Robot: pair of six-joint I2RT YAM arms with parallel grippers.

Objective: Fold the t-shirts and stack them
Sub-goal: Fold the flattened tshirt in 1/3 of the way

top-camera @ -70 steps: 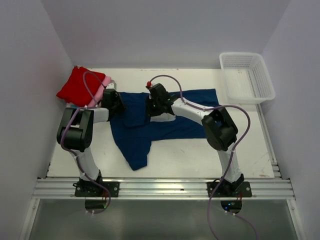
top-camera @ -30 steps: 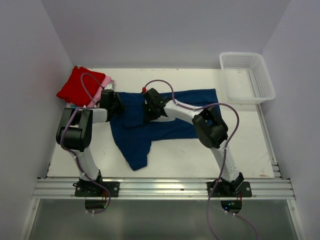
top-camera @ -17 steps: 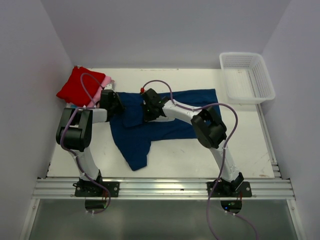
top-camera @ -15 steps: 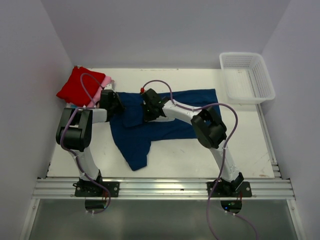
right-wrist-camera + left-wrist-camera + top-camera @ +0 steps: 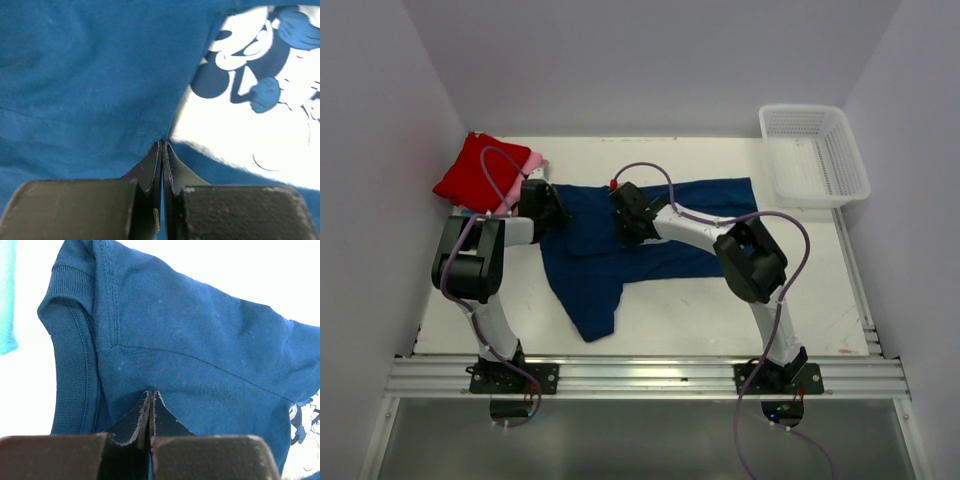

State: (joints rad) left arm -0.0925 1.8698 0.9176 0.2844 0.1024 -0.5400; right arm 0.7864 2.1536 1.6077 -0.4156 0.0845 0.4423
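The navy blue t-shirt (image 5: 650, 255) lies partly folded across the middle of the table, one part hanging toward the near edge. My left gripper (image 5: 548, 208) is shut on its cloth near the collar (image 5: 75, 365), at the shirt's left end. My right gripper (image 5: 628, 222) is shut on a fold of the same shirt beside the pale cartoon print (image 5: 260, 100). The red folded shirt (image 5: 480, 172) sits on a pink one (image 5: 533, 161) at the far left. A teal edge (image 5: 6, 295) shows in the left wrist view.
A white mesh basket (image 5: 812, 155) stands at the far right corner. Grey walls close in the table on three sides. A metal rail (image 5: 650, 375) runs along the near edge by the arm bases.
The right gripper, holding the navy shirt, drifted left and then back slightly right; its arm elbow shifted right. The left gripper stayed put.
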